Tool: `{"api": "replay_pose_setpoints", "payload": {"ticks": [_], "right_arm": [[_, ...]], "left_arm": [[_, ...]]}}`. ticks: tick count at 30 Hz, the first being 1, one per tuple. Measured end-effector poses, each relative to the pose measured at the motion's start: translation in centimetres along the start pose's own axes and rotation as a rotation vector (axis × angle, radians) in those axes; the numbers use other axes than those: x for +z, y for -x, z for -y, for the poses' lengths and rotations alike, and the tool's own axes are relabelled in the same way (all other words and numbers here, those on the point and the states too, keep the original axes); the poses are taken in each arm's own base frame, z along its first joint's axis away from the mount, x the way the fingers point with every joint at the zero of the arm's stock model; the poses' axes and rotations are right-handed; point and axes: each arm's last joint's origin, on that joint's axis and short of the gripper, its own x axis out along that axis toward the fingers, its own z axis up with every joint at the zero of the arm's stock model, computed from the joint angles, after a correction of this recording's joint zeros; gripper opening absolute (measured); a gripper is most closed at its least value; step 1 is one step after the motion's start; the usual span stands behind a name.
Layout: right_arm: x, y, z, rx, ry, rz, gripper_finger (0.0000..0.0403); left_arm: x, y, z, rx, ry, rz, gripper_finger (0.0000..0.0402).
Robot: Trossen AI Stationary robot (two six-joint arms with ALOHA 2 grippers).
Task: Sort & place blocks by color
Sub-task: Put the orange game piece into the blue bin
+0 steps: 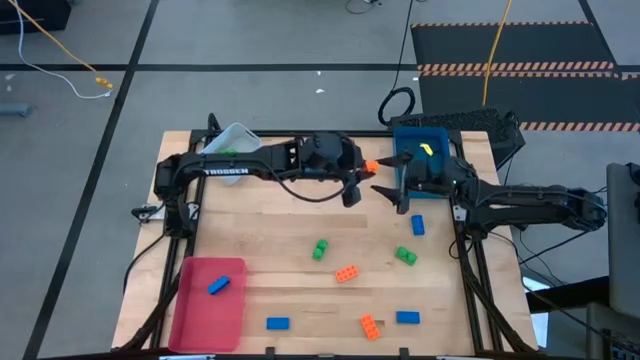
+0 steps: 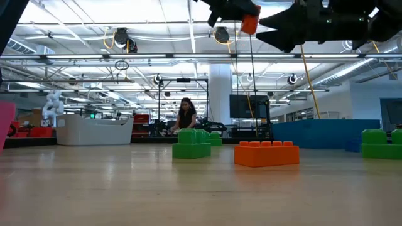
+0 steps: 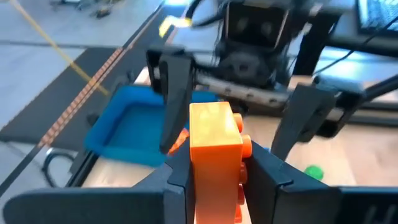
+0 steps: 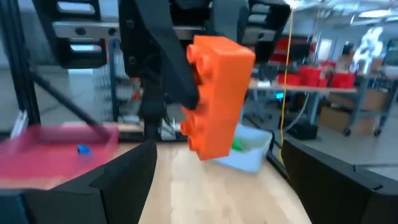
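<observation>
**Two grippers meet over an orange block: a mid-air handover**

Two arms face each other above the far middle of the table (image 1: pixel 300 235). The left gripper (image 1: pixel 366 168) has its fingers (image 3: pixel 176 180) pressed on the sides of an orange block (image 1: pixel 371 165), held clear of the wood. The right gripper (image 1: pixel 388 190) stands just beside it with jaws spread wide and empty, one to each side of the block in the right wrist view. The step in hand appears to be a pass from left to right. The next move would call for the right jaws to close squarely on the block before the left fingers let go; a slack or skewed grip could drop it.

Containers. A blue tray (image 1: pixel 410 140) stands at the far right corner. A red tray (image 1: pixel 200 310) at the near left corner holds one blue block (image 1: pixel 218 286). A pale tray (image 1: pixel 240 137) at the far left corner shows something green (image 1: pixel 230 152) inside.

Loose on the wood: three blue blocks, two green, two orange, toward the near right.
</observation>
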Motion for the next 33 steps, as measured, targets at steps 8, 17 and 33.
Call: {"api": "replay_pose_setpoints", "payload": {"ticks": [8, 17, 33], "right_arm": [[0.0, 0.2, 0.0, -0.006, -0.030, 0.055, 0.0338], [0.3, 0.3, -0.1, 0.024, -0.060, 0.084, 0.0311], [0.4, 0.3, -0.2, 0.064, -0.056, 0.096, 0.0129]], "left_arm": [[0.3, -0.5, 0.1, -0.080, 0.011, 0.102, 0.0090], [0.3, -0.5, 0.1, -0.078, -0.001, 0.104, 0.0090], [-0.3, -1.7, 0.3, -0.116, -0.005, 0.114, 0.0108]]}}
